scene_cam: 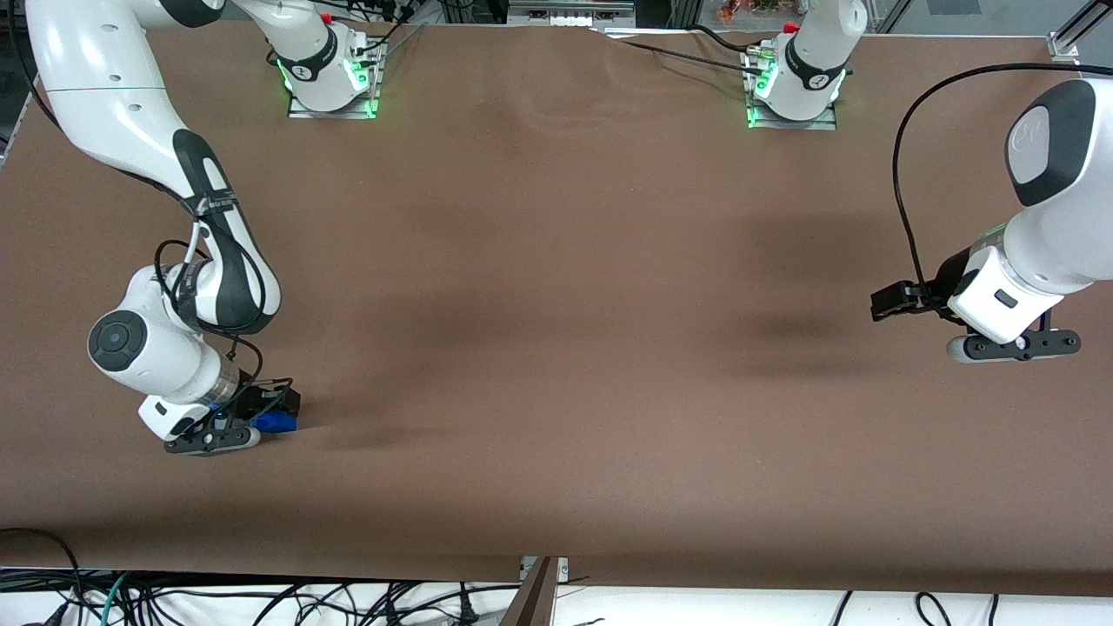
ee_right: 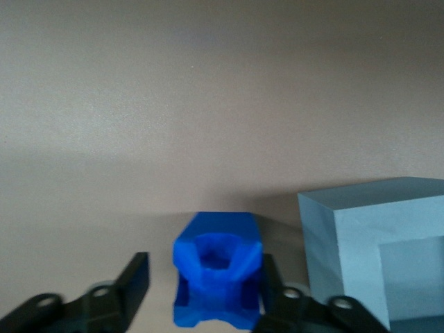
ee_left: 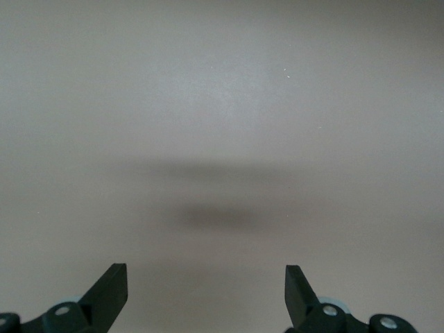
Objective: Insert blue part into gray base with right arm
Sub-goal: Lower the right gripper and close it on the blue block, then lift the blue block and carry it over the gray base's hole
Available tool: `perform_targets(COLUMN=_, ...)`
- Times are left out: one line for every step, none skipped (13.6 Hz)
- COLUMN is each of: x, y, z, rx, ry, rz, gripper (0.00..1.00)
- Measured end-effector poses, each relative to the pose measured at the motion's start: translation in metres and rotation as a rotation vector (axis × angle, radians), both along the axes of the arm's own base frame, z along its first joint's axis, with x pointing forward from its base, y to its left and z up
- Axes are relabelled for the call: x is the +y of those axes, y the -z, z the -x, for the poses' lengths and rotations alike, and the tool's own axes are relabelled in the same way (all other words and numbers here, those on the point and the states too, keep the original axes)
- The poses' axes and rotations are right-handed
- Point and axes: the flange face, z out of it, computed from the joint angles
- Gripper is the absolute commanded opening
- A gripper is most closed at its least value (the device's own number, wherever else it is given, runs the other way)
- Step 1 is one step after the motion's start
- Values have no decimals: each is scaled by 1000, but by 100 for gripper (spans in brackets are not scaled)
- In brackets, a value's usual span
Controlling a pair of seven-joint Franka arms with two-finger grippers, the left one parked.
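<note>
**A:** Step in hand, as you saw it?

**B:** Grasp, I'd say, not insertion yet. The right arm point(scene_cam: 130, 130) was bent down low at its own end of the table point(scene_cam: 556, 348), w/ the gripper point(ee_right: 205, 261) right at the surface, straddling the blue part point(ee_right: 217, 274).

**A:** Fingers point(ee_right: 135, 277) clamped on it?

**B:** No, spread. One finger looked to be against the block's side, or v. nearly. The other stood off w/ a clear gap of bare table between. So nothing was pinched.

**A:** And the block itself?

**B:** Lying on the table between the jaws, notched end facing the wrist cam. From the front it was just a blue sliver point(scene_cam: 276, 423) poking out by the gripper point(scene_cam: 261, 413).

**A:** Gray base?

**B:** The gray base point(ee_right: 374, 257) sat on the table just beside the blue part, a small gap between them, no contact. The wrist cam caught its recess on one face. From the front I couldn't pick it out, prob. hidden under the wrist.

**A:** So what next?

**B:** My guess: close squarely on the block, then lift. After that, turn and shift it over so it lines up w/ the recess, and push in. The base being that close worried me a bit, since the outer finger had little room and a sloppy close could nudge the cube. Alignment would be the fussy bit, tbh.
</note>
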Motion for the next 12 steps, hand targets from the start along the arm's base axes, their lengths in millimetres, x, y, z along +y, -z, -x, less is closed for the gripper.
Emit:
perform_targets(x=0, y=0, z=0, rx=0, ry=0, rz=0, gripper=27)
perform_targets(x=0, y=-1, z=-1, rx=-3, ry=0, rz=0, gripper=27)
perform_targets(x=0, y=-3, z=-1, rx=-7, ry=0, rz=0, gripper=27)
perform_targets(x=0, y=-6, z=-3, rx=-13, ry=-4, rz=0, gripper=27)
perform_targets(x=0, y=-13, z=-5, rx=-23, ry=-16, rz=2, gripper=27)
perform_targets(x=-1, y=-25, z=-6, rx=-30, ry=-36, rz=7, gripper=27)
perform_targets(x=-3, y=-41, z=-6, rx=-24, ry=-61, rz=14, gripper=27)
perform_targets(x=-7, y=-62, z=-6, rx=-19, ry=-81, rz=21, gripper=27)
perform_targets(x=-12, y=-85, z=-7, rx=-15, ry=-99, rz=28, gripper=27)
perform_targets(x=-21, y=-107, z=-8, rx=-8, ry=-120, rz=35, gripper=27)
perform_targets(x=-32, y=-125, z=-9, rx=-6, ry=-144, rz=42, gripper=27)
perform_targets(x=-43, y=-136, z=-10, rx=-10, ry=-166, rz=48, gripper=27)
